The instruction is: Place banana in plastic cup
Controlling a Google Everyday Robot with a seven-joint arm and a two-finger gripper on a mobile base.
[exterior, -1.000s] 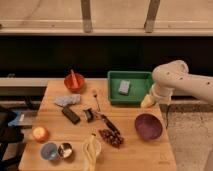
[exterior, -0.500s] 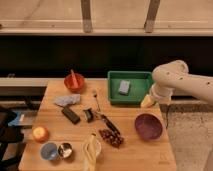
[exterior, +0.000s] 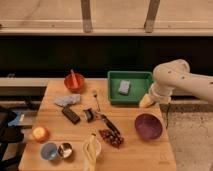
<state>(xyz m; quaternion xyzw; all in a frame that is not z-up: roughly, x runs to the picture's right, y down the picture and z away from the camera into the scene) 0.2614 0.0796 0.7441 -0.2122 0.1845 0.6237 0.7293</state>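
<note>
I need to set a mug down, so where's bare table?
Free: table corner front right, below the purple bowl; also between the orange fruit and black block. Crowded: plastic cup, metal cup, banana front left. Hand hovers beside the green tray.

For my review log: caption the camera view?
Gripper hovers beside green tray; banana lies near light-blue plastic cup.

Matt wooden table (exterior: pixel 142 152), shiny metal cup (exterior: pixel 65 149), plastic cup (exterior: pixel 49 150), plastic tray (exterior: pixel 129 75), smooth pale end effector (exterior: pixel 146 101) beside it
</note>
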